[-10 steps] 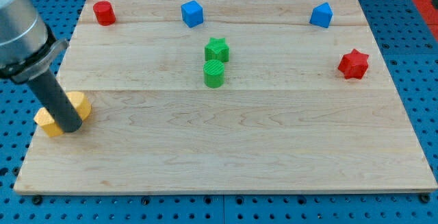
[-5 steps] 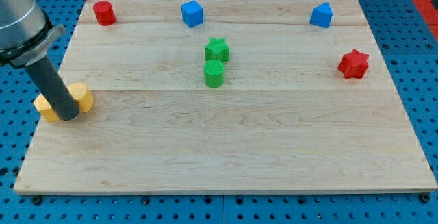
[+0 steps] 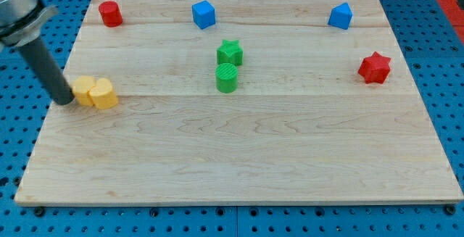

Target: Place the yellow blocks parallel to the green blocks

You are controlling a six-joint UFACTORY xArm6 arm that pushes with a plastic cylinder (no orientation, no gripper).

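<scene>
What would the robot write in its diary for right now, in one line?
my tip: touching left side of yellow blocks | yellow blocks: side by side, near board's left edge | green blocks: centre, stacked top-to-bottom in view | parallel: not yet

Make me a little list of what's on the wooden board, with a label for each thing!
board: wooden board on a blue pegboard
my tip: at the view's left, against the left yellow block
yellow blocks: two, and, touching side by side
green blocks: star above cylinder, near the middle
red blocks: cylinder at top left, star at right
blue blocks: one top middle, one top right
</scene>
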